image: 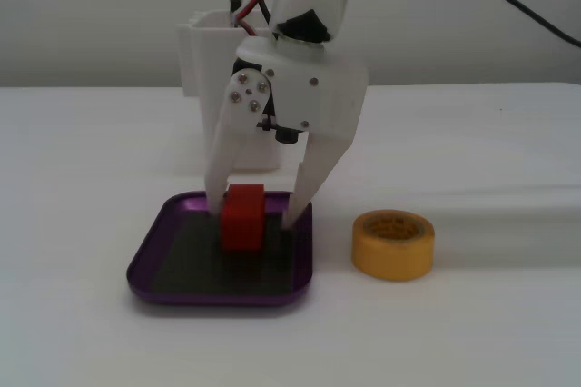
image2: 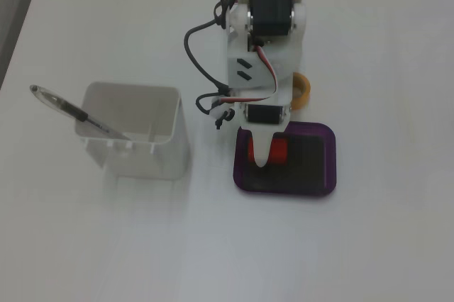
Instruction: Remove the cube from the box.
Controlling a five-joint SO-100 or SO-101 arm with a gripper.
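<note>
Gripper (image: pixel 254 214) spread open astride cube (image: pixel 242 216) in box (image: pixel 163 264), tape roll (image: pixel 393 243) right, white container (image2: pixel 135 130) w/ pen behind

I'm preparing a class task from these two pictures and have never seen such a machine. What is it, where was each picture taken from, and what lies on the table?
It is a small white robot arm ending in a two-finger gripper. One fixed view looks from table height at the front; the other looks down from above. On the white table sit a purple tray, a red cube inside it, a yellow tape roll and a white container with a pen. The open fingers straddle the cube, one on each side; nothing is lifted yet.
</note>
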